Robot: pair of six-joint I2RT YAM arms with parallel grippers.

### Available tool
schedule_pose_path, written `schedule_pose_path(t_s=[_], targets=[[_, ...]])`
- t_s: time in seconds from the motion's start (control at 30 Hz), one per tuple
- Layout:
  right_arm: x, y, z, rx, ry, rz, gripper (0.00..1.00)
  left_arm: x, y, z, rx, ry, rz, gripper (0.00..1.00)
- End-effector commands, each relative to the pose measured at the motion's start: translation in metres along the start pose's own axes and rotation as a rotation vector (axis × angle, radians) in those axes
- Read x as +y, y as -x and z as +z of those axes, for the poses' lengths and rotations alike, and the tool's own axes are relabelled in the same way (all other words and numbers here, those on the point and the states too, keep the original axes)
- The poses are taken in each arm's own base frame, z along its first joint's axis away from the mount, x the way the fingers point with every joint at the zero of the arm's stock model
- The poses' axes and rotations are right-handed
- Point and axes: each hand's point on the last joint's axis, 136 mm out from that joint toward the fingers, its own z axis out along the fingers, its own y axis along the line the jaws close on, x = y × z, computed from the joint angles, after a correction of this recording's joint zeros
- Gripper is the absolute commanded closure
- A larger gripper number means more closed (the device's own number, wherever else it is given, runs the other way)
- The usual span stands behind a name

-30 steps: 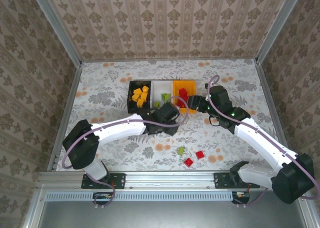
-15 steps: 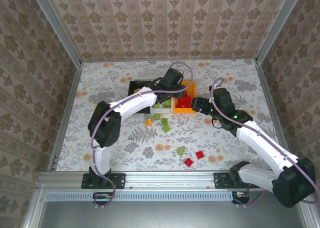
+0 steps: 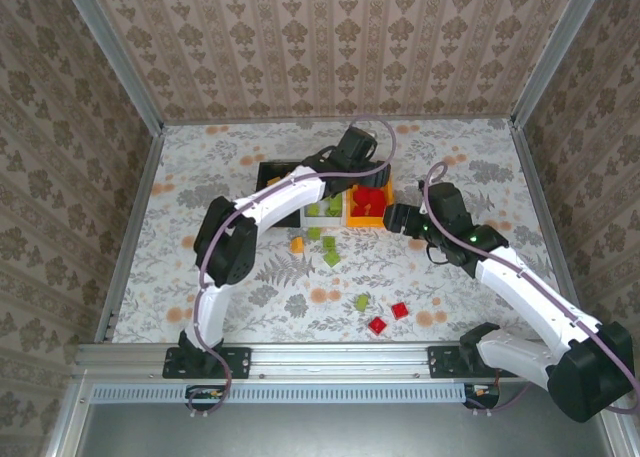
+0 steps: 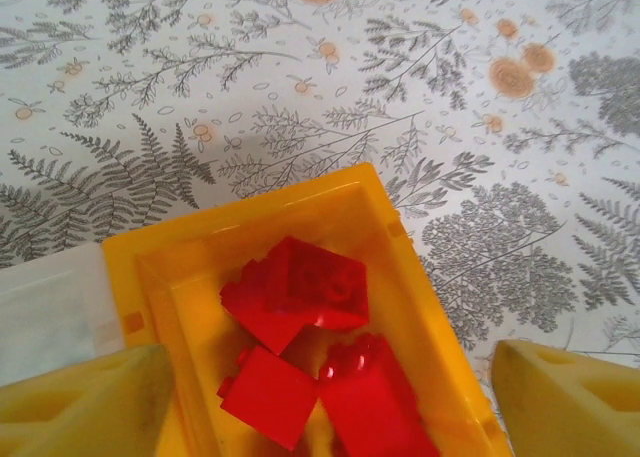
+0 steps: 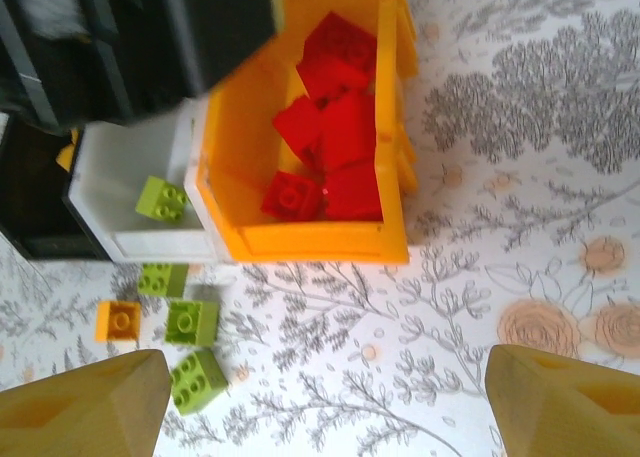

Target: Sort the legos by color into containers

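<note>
Reading this as the drop step for reds. The left end effector hangs over the orange bin with its fingers spread wide and nothing between them. Red bricks lie heaped in that bin (they overlap, so no firm count). The right end effector sits just beside the bin's near wall, fingers also apart and empty.

Doing it well:
- Lift the left arm straight up before swinging. Its forearm lies across the white bin and the black bin, and a sideways sweep could nudge the row.
- Two arms crowd one bin, so I'd move one at a time.
- Likely next targets are the loose green bricks and an orange-yellow brick on the desk, just in front of the white bin.
- After those, a lone green and two loose reds nearer the arm bases.

Materials and shapes:
- The bricks look like hard glossy plastic, chunky and squarish, with studs on top. Better to grip across the flat sides than the studs, and tilted ones may twist.
- The bins are thin-walled moulded plastic, rectangular and open-top with a lipped rim. They're probably light and slide easily.
- Green bricks sit in the white bin.
- The desk cover is a matt floral print, and its orange blooms could be mistaken for an orange-yellow brick.
</note>
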Motion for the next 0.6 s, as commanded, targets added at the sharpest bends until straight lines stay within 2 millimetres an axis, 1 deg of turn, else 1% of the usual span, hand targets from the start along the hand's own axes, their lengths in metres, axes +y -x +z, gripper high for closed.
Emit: schedule_pose_path(t_s=[0.0, 0.03, 0.1, 0.13, 0.2, 0.27, 0.43, 0.57], targets=[[-0.013, -0.039, 0.000, 0.139, -0.025, 0.000, 0.17, -0.019, 0.027, -0.052, -0.103, -0.071, -0.012, 0.08], [-0.016, -0.050, 0.000, 0.169, -0.037, -0.001, 0.17, -0.022, 0.025, -0.062, -0.112, -0.078, -0.008, 0.01], [-0.022, -0.070, 0.002, 0.228, -0.053, -0.002, 0.18, -0.024, 0.017, -0.080, -0.124, -0.091, -0.001, 0.00], [-0.024, -0.080, 0.003, 0.255, -0.056, -0.003, 0.18, -0.024, 0.010, -0.088, -0.126, -0.095, 0.000, 0.00], [-0.032, -0.106, 0.003, 0.339, -0.086, -0.010, 0.19, -0.023, -0.003, -0.103, -0.128, -0.101, 0.001, 0.00], [-0.035, -0.129, 0.002, 0.415, -0.104, -0.029, 0.19, -0.020, -0.020, -0.116, -0.118, -0.102, 0.000, 0.00], [-0.035, -0.174, -0.002, 0.579, -0.134, -0.069, 0.23, -0.004, -0.063, -0.133, -0.068, -0.074, -0.015, 0.00], [-0.032, -0.198, -0.006, 0.670, -0.159, -0.114, 0.24, 0.012, -0.091, -0.141, -0.038, -0.053, -0.045, 0.00]])
